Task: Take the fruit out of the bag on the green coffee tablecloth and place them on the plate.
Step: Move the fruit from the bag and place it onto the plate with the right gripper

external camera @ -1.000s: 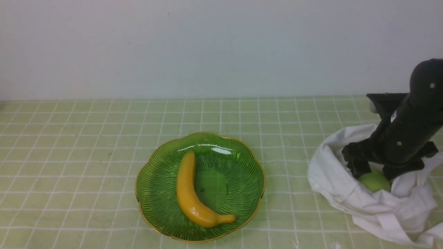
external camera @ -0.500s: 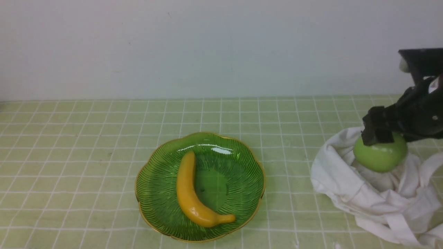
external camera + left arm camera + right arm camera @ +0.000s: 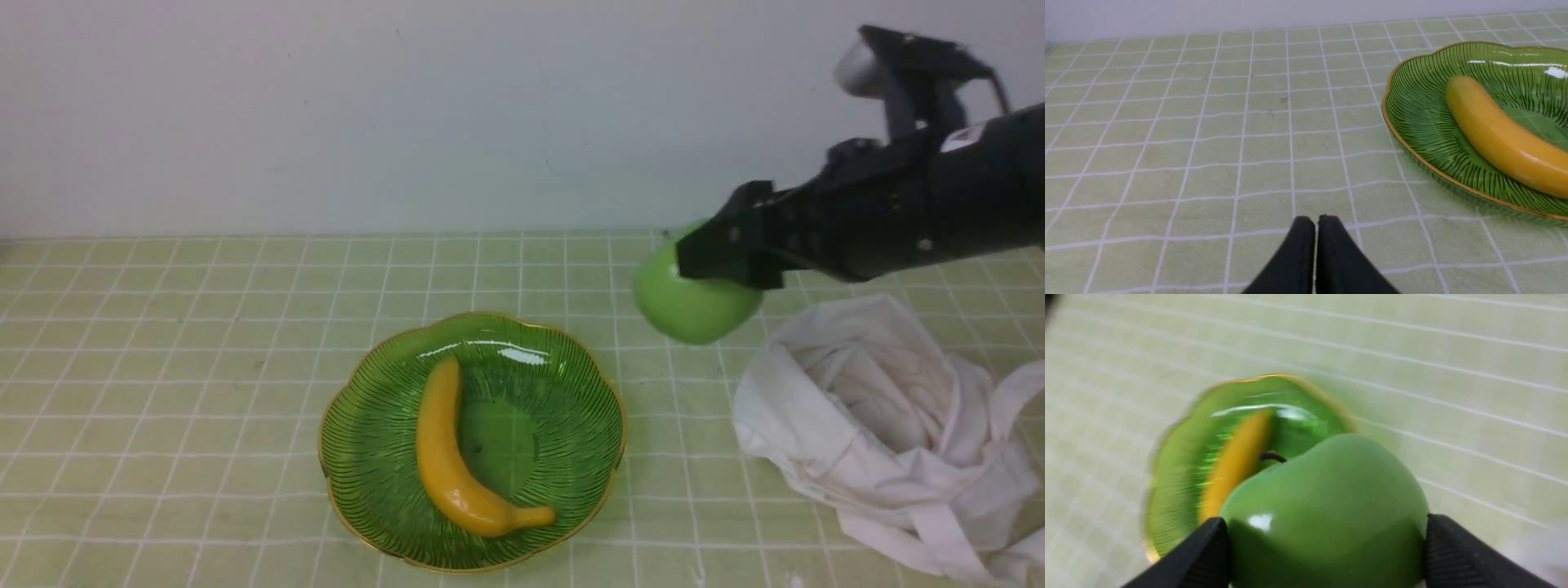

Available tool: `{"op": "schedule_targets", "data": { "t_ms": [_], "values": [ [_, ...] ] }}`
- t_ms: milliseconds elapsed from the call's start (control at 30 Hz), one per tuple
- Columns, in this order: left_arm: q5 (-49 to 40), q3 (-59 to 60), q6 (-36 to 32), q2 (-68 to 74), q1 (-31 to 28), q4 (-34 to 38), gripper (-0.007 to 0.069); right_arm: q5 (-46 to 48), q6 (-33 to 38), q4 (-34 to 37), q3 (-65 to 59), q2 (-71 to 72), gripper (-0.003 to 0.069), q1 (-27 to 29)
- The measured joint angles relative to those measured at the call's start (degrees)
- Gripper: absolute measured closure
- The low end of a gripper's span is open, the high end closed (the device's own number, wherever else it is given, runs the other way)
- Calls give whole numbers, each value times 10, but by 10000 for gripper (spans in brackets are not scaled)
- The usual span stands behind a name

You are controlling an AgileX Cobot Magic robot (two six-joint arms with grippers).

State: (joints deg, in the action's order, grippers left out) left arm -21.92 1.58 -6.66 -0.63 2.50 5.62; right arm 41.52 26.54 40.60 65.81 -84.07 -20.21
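My right gripper (image 3: 709, 260) is shut on the green apple (image 3: 690, 306) and holds it in the air, between the white bag (image 3: 882, 433) and the green glass plate (image 3: 359, 433), just past the plate's far right rim. In the right wrist view the apple (image 3: 1327, 514) sits between both fingers (image 3: 1453, 555), with the plate (image 3: 1180, 473) blurred below. The bag lies open and slumped on the green checked tablecloth (image 3: 163, 367) at the right. My left gripper (image 3: 1316, 222) is shut and empty, low over the cloth to the left of the plate (image 3: 1412, 106).
A yellow banana (image 3: 449, 457) lies in the plate's middle and also shows in the left wrist view (image 3: 1498, 134). The bag's straps (image 3: 939, 531) trail at the front right corner. A pale wall (image 3: 490, 114) stands behind the table.
My right gripper lifted the apple out of the bag and carried it up and left toward the plate. The bag sagged open. The banana and plate stayed still.
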Motion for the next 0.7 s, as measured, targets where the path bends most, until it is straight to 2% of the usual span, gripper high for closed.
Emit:
{"op": "schedule_targets", "data": {
  "t_ms": [100, 300, 567, 700],
  "values": [
    [0, 0, 0, 0, 0, 0, 632, -33, 39, 39, 0, -40, 106, -48],
    [0, 0, 0, 0, 0, 0, 632, -112, 44, 57, 0, -135, 106, -108],
    [0, 0, 0, 0, 0, 0, 632, -139, 39, 66, 0, -202, 107, -125],
    [0, 0, 0, 0, 0, 0, 632, -141, 39, 75, 0, -206, 35, -125]
  ]
}}
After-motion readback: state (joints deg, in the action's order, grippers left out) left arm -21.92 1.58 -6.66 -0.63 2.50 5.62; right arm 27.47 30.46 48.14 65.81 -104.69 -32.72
